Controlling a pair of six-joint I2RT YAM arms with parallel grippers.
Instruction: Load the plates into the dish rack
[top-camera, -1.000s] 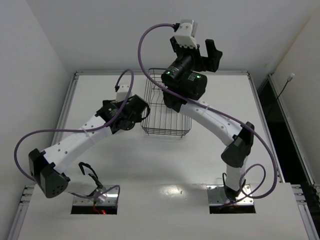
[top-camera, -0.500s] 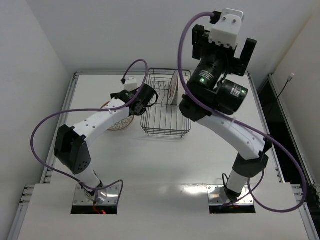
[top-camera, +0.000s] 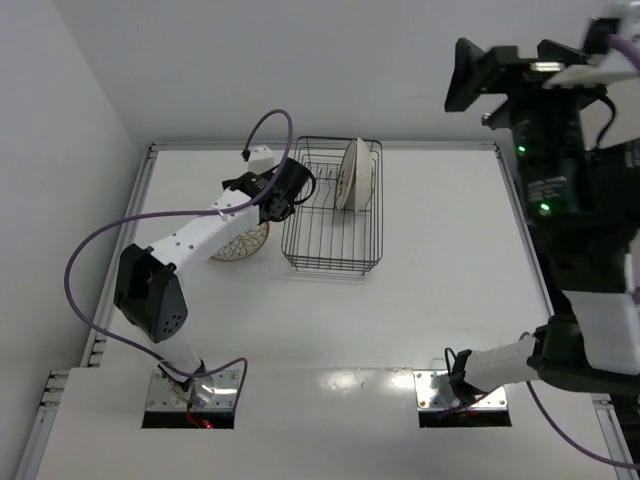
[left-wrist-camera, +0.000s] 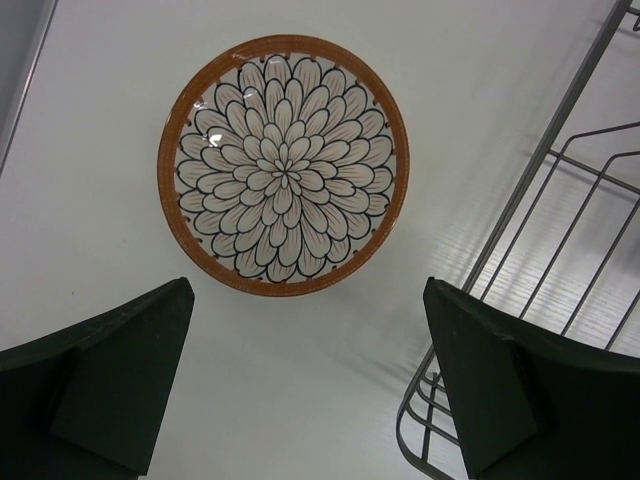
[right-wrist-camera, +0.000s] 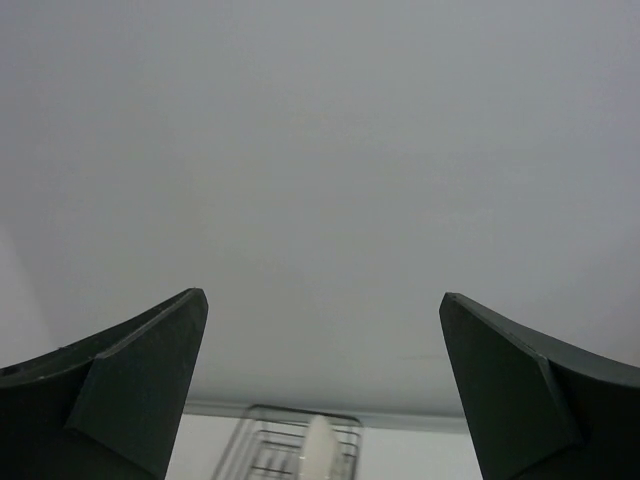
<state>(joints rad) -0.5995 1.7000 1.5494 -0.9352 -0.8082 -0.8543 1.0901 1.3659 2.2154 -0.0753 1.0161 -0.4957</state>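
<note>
Left gripper (left-wrist-camera: 307, 300) is wide open, with the brown-rimmed plate (left-wrist-camera: 284, 165) lying flat on the table (left-wrist-camera: 100, 120) just ahead of it. It's probably glazed ceramic, so stiff, slick and chippable, and you'd want to pinch the near rim. Watch the dish rack (left-wrist-camera: 538, 165) wire right beside it on one side; the right gripper (top-camera: 518, 65), also open, is high above it all.
</note>
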